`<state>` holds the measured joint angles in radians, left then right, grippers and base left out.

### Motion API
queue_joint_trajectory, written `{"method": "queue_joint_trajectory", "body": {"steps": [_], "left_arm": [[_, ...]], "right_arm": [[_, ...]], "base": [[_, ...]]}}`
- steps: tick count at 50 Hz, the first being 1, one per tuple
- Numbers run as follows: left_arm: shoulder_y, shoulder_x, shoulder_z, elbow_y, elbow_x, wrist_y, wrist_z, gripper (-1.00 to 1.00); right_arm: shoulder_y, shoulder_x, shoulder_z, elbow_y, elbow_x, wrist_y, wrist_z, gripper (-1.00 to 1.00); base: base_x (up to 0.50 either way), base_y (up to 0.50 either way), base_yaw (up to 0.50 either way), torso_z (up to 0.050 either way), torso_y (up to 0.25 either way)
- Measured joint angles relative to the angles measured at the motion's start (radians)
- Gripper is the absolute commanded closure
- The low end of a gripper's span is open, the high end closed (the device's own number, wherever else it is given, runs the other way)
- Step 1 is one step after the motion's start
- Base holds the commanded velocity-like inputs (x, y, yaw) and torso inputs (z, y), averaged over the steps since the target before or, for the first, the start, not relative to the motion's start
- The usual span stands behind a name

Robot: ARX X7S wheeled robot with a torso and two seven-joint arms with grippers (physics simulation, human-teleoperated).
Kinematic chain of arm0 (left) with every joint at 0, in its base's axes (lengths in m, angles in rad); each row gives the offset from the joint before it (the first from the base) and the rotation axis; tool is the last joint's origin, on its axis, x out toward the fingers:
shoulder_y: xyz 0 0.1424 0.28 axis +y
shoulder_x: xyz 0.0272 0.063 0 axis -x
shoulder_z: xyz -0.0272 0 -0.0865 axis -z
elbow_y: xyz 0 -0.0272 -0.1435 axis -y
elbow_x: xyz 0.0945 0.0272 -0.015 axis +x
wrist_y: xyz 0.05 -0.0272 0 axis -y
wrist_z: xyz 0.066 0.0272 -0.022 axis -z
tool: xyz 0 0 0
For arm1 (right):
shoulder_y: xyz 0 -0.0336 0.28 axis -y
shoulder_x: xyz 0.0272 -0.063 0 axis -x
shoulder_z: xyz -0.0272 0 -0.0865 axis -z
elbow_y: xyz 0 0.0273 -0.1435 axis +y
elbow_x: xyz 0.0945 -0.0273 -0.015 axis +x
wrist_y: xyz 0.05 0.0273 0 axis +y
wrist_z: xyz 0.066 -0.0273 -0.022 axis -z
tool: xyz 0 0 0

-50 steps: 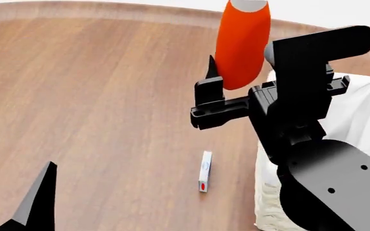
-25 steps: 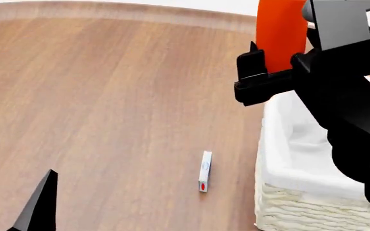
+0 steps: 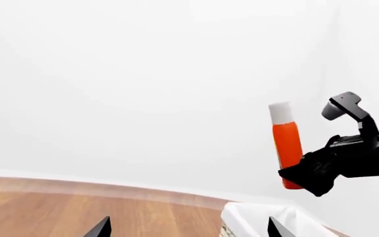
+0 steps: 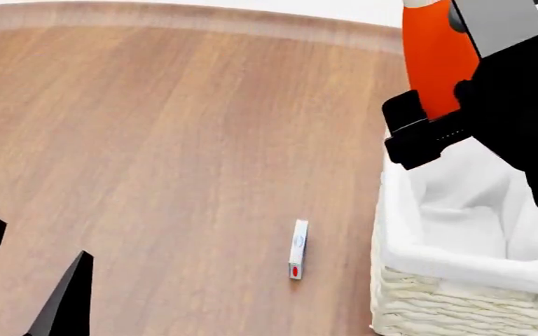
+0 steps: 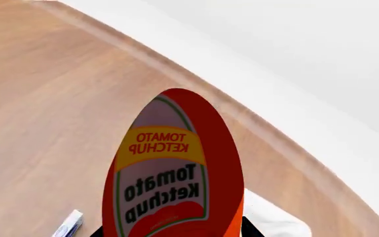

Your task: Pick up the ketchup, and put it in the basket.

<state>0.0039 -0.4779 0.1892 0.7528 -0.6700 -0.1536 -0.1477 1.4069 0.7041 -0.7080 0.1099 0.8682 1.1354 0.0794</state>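
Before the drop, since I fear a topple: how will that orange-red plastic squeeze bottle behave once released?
The orange-red plastic squeeze bottle is tall and narrow, so it will probably tip. The cream woven basket's cloth liner looks soft, likely cushioning it.

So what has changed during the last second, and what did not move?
The right gripper, its jaws shut on the ketchup, carried the bottle rightward in the head view, from above the bare table to above the left part of the basket. It has not let go. The left gripper shifted only slightly. The small white box on the table and the basket stayed in place.
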Motion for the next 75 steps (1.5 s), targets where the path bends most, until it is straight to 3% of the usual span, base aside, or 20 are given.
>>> {"method": "queue_joint_trajectory", "body": {"steps": [20,45,75], "left_arm": [[-0.003,0.003,0.017,-0.025,0.006,0.005,0.008,-1.00],[-0.004,0.001,0.027,-0.042,0.002,0.008,0.010,-1.00],[-0.011,0.004,0.040,-0.073,0.001,0.014,0.014,-1.00]], "right_arm": [[0.103,-0.033,-0.080,0.122,-0.032,0.080,-0.086,1.00],[0.156,-0.165,0.036,0.439,-0.014,0.170,0.054,1.00],[0.173,-0.255,0.036,0.705,-0.062,0.099,0.047,1.00]], "base": [[0.00,0.00,0.00,0.000,0.001],[0.00,0.00,0.00,0.000,0.000],[0.00,0.00,0.00,0.000,0.000]]}}
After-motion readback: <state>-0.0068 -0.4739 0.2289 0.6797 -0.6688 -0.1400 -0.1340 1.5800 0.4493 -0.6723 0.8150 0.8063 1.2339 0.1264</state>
